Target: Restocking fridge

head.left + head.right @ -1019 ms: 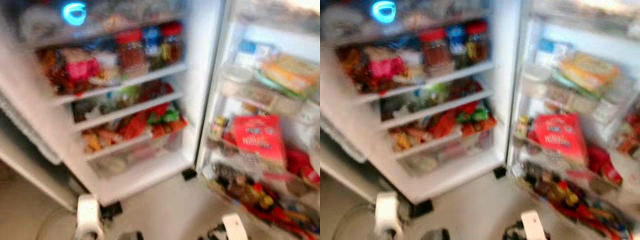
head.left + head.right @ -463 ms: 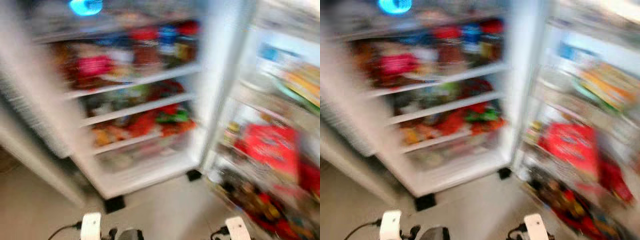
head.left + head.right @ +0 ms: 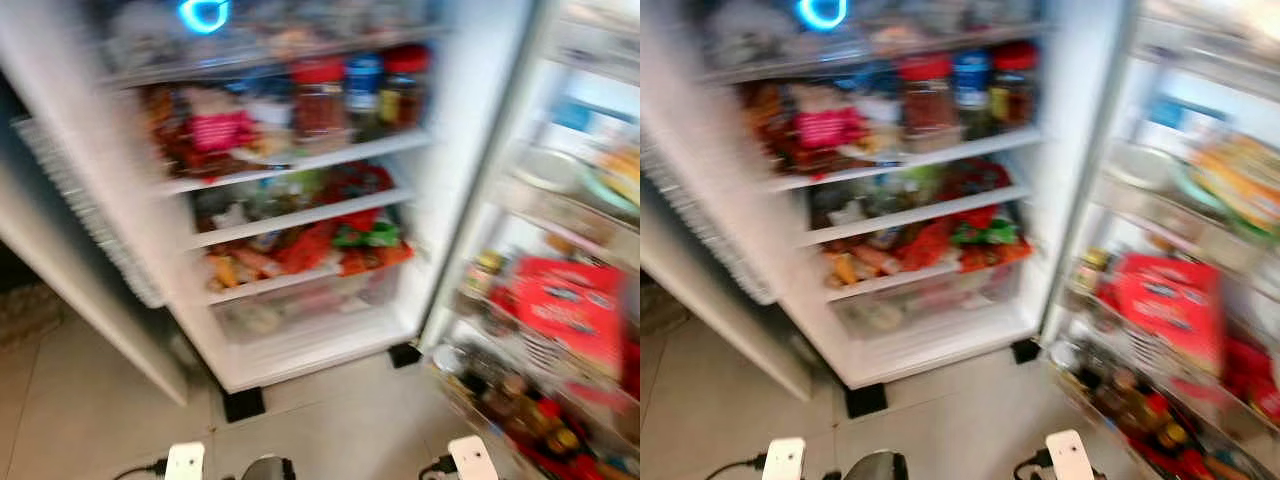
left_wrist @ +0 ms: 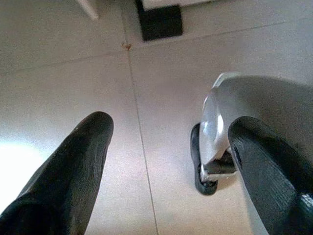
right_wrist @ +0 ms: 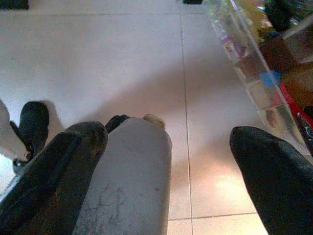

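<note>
Two grippers hang low over the tiled floor (image 4: 73,73), both spread wide, nothing between the fingers: left gripper (image 4: 171,161), right gripper (image 5: 166,156). Open fridge (image 3: 300,345) ahead, blurred, shelves packed; red-lidded jars (image 3: 320,95) at the right end of an upper shelf. Door racks on the right carry a red carton (image 3: 565,310) and bottles (image 3: 520,410) along the bottom rack.

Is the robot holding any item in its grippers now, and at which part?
Nothing is held. The left gripper and right gripper are both open above the tiled floor.
</note>
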Motion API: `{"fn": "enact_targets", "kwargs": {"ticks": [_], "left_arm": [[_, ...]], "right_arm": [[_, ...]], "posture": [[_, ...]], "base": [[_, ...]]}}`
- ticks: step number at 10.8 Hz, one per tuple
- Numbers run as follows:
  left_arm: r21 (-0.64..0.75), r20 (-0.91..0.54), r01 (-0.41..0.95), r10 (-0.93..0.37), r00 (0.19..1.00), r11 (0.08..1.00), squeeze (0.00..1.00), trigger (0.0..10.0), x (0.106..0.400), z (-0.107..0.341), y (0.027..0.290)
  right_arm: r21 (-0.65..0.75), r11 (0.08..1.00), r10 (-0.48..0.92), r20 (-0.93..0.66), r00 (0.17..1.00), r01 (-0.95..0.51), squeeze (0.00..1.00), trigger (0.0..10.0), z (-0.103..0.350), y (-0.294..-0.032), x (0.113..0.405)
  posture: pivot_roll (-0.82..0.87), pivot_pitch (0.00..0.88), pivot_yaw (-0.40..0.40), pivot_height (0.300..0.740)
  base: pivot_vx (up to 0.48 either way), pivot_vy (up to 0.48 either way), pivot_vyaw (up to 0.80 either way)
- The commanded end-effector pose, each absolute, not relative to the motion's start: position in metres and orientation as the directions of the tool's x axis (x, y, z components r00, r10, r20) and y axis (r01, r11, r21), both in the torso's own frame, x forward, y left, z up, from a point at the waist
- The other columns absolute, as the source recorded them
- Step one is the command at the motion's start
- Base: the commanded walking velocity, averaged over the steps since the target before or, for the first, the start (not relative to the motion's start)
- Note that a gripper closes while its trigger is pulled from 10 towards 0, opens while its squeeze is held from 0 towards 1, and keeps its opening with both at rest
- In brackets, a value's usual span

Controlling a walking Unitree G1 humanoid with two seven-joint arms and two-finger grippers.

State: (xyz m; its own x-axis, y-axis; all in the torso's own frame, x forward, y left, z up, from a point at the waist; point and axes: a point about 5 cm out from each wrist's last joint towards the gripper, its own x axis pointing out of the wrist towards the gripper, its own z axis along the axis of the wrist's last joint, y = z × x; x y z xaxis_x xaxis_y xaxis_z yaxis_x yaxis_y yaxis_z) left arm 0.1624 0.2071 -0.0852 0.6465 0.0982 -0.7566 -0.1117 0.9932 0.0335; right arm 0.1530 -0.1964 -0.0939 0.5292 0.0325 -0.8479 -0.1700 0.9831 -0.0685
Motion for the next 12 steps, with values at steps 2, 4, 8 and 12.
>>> {"fn": "enact_targets", "kwargs": {"ticks": [2, 4, 8, 12], "left_arm": [[0.055, -0.77, -0.119, 0.118, 0.627, 0.991, 0.0, 10.0, 0.158, -0.087, 0.214], [0.055, -0.775, -0.12, 0.118, 0.62, 0.991, 0.0, 10.0, 0.156, -0.088, 0.215], [0.052, -0.786, -0.119, 0.114, 0.608, 0.991, 0.0, 10.0, 0.151, -0.09, 0.213], [0.058, -0.804, -0.127, 0.122, 0.582, 0.99, 0.0, 10.0, 0.145, -0.092, 0.217]], "right_arm": [[-0.025, 0.981, 0.06, -0.903, 0.426, -0.19, 0.0, 10.0, -0.106, -0.188, 0.125], [-0.025, 0.982, 0.059, -0.903, 0.427, -0.188, 0.0, 10.0, -0.106, -0.188, 0.125], [-0.022, 0.982, 0.061, -0.903, 0.426, -0.189, 0.0, 10.0, -0.106, -0.188, 0.125], [-0.02, 0.983, 0.061, -0.904, 0.424, -0.184, 0.0, 10.0, -0.106, -0.188, 0.124]], "posture": [[-0.11, 0.061, 0.046, 0.641], [-0.11, 0.06, 0.046, 0.641], [-0.11, 0.051, 0.047, 0.641], [-0.11, 0.051, 0.047, 0.641]], "base": [[0.0, 0.401, 0.0], [0.0, 0.401, 0.0], [0.0, 0.401, 0.0], [0.0, 0.402, 0.0]]}}
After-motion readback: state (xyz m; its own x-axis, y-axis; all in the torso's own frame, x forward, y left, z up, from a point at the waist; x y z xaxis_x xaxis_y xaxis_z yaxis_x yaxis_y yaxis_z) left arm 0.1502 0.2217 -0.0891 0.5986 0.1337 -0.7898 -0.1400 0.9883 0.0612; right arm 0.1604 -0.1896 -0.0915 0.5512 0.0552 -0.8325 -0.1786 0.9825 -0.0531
